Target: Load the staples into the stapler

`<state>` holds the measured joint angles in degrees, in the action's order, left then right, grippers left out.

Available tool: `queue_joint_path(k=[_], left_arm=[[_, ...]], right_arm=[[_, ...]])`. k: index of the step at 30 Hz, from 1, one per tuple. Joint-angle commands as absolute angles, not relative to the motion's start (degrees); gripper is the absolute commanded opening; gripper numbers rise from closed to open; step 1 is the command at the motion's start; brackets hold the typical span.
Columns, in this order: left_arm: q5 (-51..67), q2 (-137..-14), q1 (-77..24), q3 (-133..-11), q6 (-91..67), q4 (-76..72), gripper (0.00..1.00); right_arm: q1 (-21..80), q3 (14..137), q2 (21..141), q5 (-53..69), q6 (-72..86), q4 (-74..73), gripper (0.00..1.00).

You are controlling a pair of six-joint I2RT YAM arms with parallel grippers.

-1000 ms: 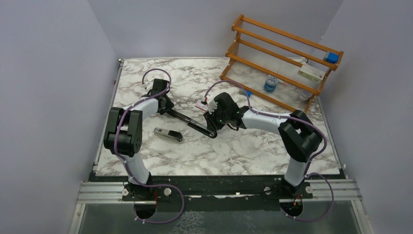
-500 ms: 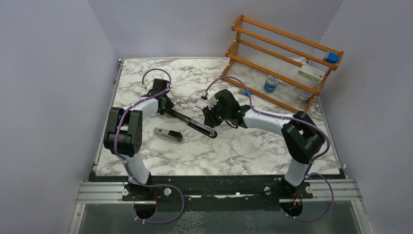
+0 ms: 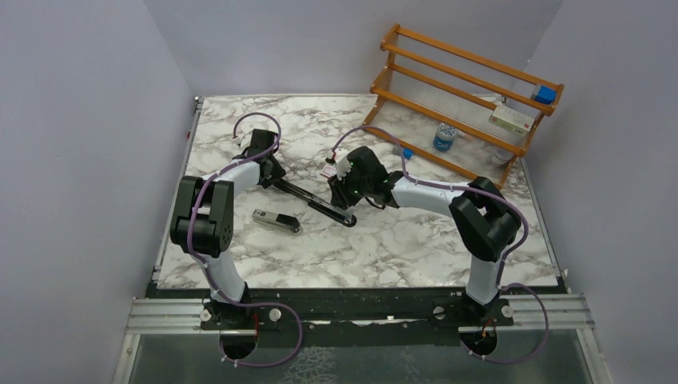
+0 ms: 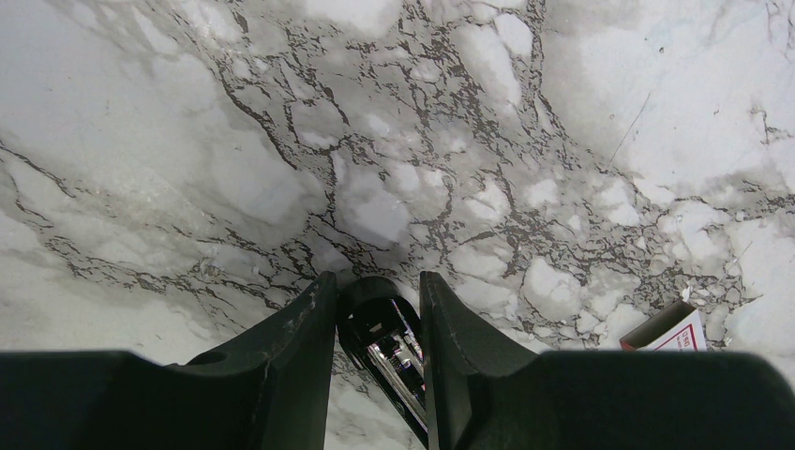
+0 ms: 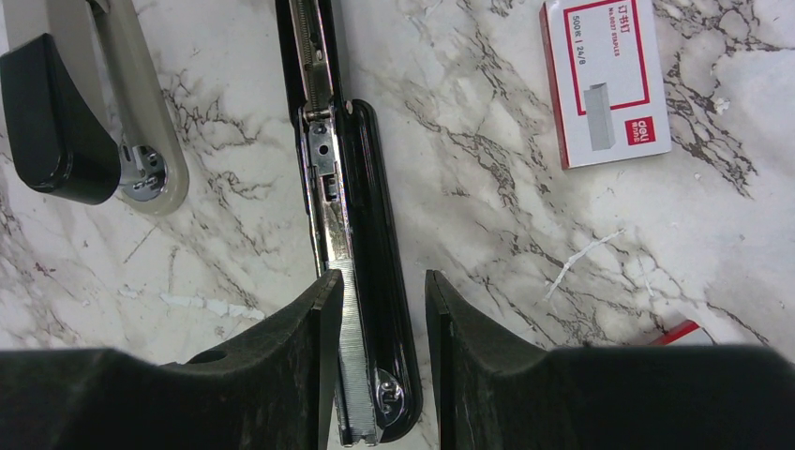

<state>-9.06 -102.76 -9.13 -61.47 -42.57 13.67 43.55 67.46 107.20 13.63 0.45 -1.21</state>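
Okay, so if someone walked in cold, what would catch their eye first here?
The black stapler splayed open flat mid-table: one end sits between the fingers of the left gripper, and the right gripper is poised over the other end, where a silver staple strip lies in the channel. Next come the red-and-white staples box beside it and the orange wooden rack in the far right corner.

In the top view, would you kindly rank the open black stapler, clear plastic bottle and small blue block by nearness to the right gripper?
1. Black stapler, beneath the right gripper.
2. Bottle, wooden rack's lower shelf.
3. Blue block, rack's top right.
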Motion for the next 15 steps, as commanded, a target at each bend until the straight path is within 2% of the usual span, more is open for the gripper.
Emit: queue_joint_path(k=[1, 15], left_arm=[[-9.76, -103.71, -9.32, -62.31, -41.84, 16.10, 0.32], [-9.95, -103.79, -9.30, -62.38, -41.75, 16.09, 0.31]], right_arm=[[43.68, 68.87, 108.68, 15.81, 0.18, -0.15, 0.41], [43.68, 66.00, 108.85, 15.15, -0.26, -3.10, 0.41]])
